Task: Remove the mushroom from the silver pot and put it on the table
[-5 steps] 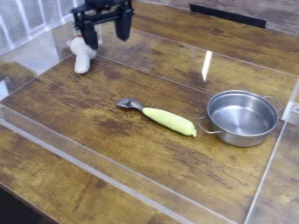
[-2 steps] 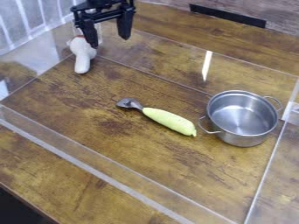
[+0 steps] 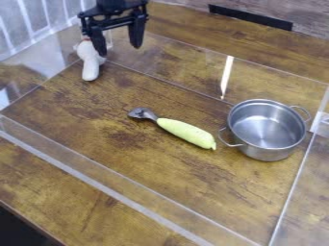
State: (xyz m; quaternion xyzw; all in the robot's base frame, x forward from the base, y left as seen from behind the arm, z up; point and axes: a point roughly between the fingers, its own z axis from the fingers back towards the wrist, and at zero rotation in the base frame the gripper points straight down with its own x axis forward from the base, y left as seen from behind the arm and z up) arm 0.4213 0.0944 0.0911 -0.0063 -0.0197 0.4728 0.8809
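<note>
Mushroom point(image 3: 88, 61) already lies on the tabletop point(image 3: 115, 135), pot point(image 3: 266, 128) empty, beside the open pincer point(image 3: 115, 38); next likely withdrawal

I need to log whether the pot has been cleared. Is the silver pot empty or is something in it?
Empty: the silver pot shows only bare shiny steel inside; the mushroom lies on the table.

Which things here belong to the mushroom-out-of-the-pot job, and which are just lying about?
Part of the job:
- mushroom, lying on the table at far left
- silver pot, nothing visible inside
- gripper, open, right beside the mushroom

Lying about:
- yellow piece with a grey end, mid-table
</note>
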